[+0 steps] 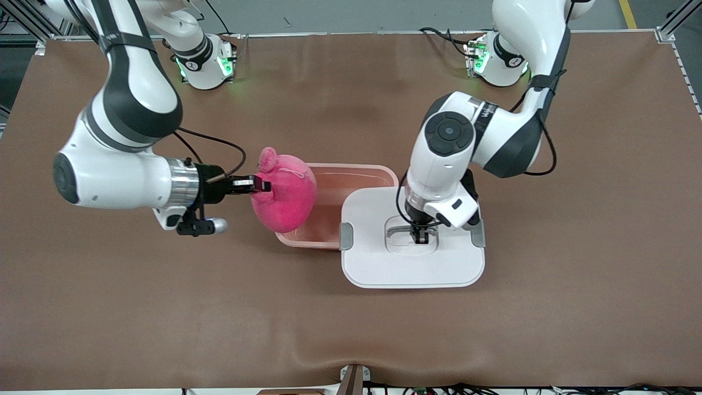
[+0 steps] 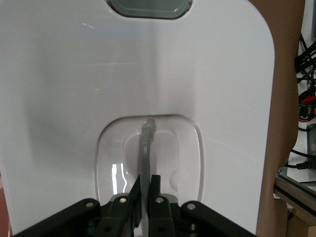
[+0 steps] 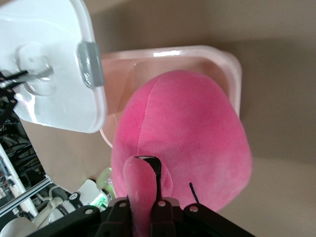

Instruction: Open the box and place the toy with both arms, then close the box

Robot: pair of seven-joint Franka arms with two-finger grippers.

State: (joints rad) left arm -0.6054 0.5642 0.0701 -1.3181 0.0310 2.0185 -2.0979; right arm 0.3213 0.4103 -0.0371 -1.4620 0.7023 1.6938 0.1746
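Up front, the open pink box (image 1: 351,186) sits mid-surface (image 1: 548,318); its white lid (image 1: 411,258) covers the end toward the left arm. The left hand (image 1: 421,237) is pressed together on the lid's centre handle (image 1: 412,237). The right hand (image 1: 258,184) pinches the toy (image 1: 285,197) over the box's uncovered end.

Left wrist: fingers (image 2: 155,190) clamp the clear handle (image 2: 146,148).

Right wrist: the toy's ear (image 3: 140,190) is pinched, box (image 3: 197,59) below.

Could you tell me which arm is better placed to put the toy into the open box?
Right: its claw already grips the toy over the box; the left claw holds the lid.
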